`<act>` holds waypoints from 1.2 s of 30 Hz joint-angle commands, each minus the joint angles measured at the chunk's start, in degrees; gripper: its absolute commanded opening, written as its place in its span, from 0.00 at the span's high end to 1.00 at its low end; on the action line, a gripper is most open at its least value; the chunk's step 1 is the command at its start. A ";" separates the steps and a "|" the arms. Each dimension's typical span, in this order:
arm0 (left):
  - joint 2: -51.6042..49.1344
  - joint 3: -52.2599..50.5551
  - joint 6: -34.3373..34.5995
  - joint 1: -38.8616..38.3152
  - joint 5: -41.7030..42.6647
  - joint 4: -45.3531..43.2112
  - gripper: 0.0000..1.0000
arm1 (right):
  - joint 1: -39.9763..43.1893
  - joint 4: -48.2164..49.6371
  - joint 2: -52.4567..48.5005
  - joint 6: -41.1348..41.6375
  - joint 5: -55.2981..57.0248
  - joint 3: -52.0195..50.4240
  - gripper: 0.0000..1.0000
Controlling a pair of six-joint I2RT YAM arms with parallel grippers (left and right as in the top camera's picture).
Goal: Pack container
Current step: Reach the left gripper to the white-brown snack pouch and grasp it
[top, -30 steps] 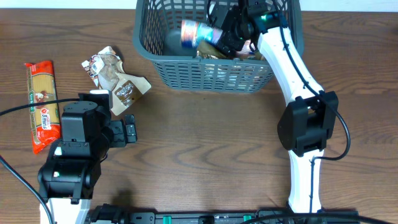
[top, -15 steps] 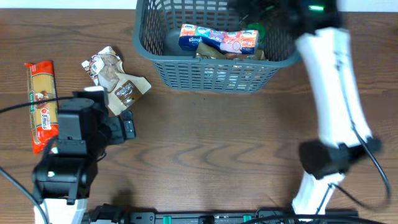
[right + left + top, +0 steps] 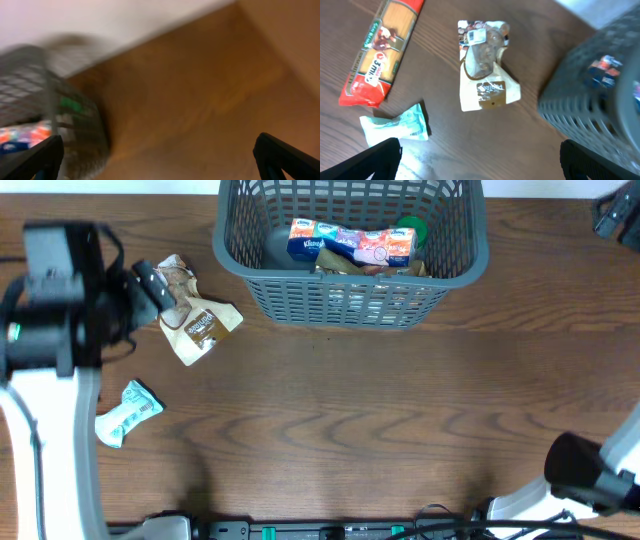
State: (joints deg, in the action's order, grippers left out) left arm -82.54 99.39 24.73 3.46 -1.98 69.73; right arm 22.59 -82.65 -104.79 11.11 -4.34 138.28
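In left wrist view, pasta pkt (image 3: 382, 50), hidden overhead; L gripper (image 3: 482, 160), R gripper (image 3: 159, 160) both apart.

Seen from overhead, the left arm (image 3: 55, 310) hides the pasta packet (image 3: 380, 55), and the left wrist view cuts off the packet's top end. The basket (image 3: 350, 305) loses its far wall at the top edge. The brown packets (image 3: 370, 268) inside lie half behind its near wall — labels unreadable. The right claw (image 3: 615, 218) is blurred and clipped at the corner. The right wrist view is smeared throughout — the basket is a grey blur, and only dark fingertips (image 3: 30, 160) show.
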 commanded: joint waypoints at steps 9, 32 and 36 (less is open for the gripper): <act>-16.90 2.34 -0.11 0.76 -0.46 -8.83 0.02 | -0.79 1.70 -8.66 0.50 -0.61 -11.58 0.01; -42.05 2.34 -10.23 3.43 1.73 -22.03 0.02 | -2.43 9.64 -12.52 -2.64 -0.59 -16.48 0.01; -42.18 2.34 -12.09 2.99 2.14 -24.20 0.02 | -2.43 10.01 -12.50 -2.62 -0.59 -16.48 0.01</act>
State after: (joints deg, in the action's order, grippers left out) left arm -124.84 100.55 15.40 6.81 -0.23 46.06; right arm 20.78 -72.75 -117.19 9.39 -4.69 121.84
